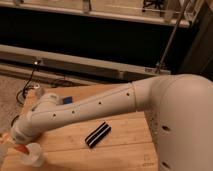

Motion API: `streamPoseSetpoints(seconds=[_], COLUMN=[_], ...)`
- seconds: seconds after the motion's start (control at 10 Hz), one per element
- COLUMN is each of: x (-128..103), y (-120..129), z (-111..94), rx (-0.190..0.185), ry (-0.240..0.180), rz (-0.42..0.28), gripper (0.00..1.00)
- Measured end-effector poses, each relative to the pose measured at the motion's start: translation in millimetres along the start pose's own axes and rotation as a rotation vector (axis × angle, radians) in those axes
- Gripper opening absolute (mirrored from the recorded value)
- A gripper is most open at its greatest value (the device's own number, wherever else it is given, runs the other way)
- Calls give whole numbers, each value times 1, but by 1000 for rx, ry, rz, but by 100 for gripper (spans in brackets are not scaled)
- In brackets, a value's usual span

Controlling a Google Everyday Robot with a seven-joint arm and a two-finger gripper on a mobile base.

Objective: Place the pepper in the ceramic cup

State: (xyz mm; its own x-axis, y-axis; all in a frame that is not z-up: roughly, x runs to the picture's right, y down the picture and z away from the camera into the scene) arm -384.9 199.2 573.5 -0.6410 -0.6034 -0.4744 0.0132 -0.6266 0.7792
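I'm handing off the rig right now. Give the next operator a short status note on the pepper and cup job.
Gripper: at the table's front-left corner, right above the ceramic cup.
Pepper: only an orange-red tip shows at the cup's rim, under the gripper.
Black striped block: lies mid-table, not involved.
Done: pepper carried to the cup.
Left: confirm the pepper is inside the cup, release, retract the arm.

My arm [95, 107] is showing as a smooth, glossy white tube dotted with small dark screw holes, swelling into a bulky rounded white shoulder housing [182, 125] with a few dark holes, and tapering toward my gripper [14, 142] at the lower left edge.
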Motion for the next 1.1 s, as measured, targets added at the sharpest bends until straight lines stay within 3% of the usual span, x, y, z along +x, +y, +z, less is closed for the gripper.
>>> streamPoseSetpoints(seconds=[0.4, 0.5, 1.1], x=[-19, -19, -18], y=[11, 14, 13], z=[3, 2, -5], rx=[19, 26, 63], ry=[-50, -50, -43], rz=[-32, -33, -86], gripper=[76, 80, 80])
